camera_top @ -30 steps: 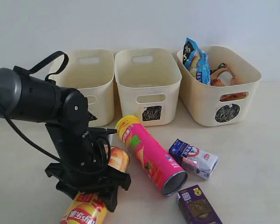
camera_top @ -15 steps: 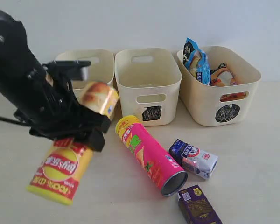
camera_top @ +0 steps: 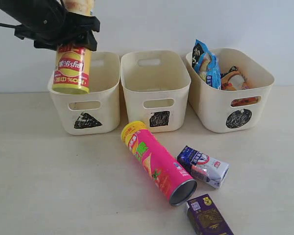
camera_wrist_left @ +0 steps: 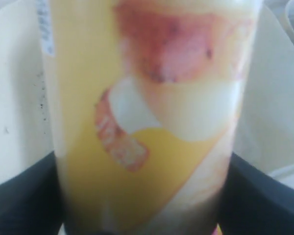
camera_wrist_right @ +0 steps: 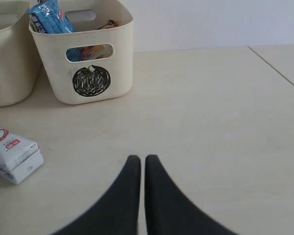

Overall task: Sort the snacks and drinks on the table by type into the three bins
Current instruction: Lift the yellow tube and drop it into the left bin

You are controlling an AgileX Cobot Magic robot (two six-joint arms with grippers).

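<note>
Exterior view: the left gripper (camera_top: 74, 35) is clamped on the upright yellow chip tube (camera_top: 72, 71), which hangs just below it over the triangle bin (camera_top: 104, 98). Lower and to the gripper's right stand the square bin (camera_top: 157, 95) and the circle bin (camera_top: 218, 105), which holds noodle packets (camera_top: 209, 63). Farther below, on the table (camera_top: 39, 171), lie the pink tube (camera_top: 158, 164) and two cartons (camera_top: 204, 166). The right gripper (camera_wrist_right: 142, 164) is pressed together and empty.

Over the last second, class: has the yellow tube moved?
Yes. The yellow tube has risen from the table, in front of the triangle bin, up to that bin's rim.
</note>
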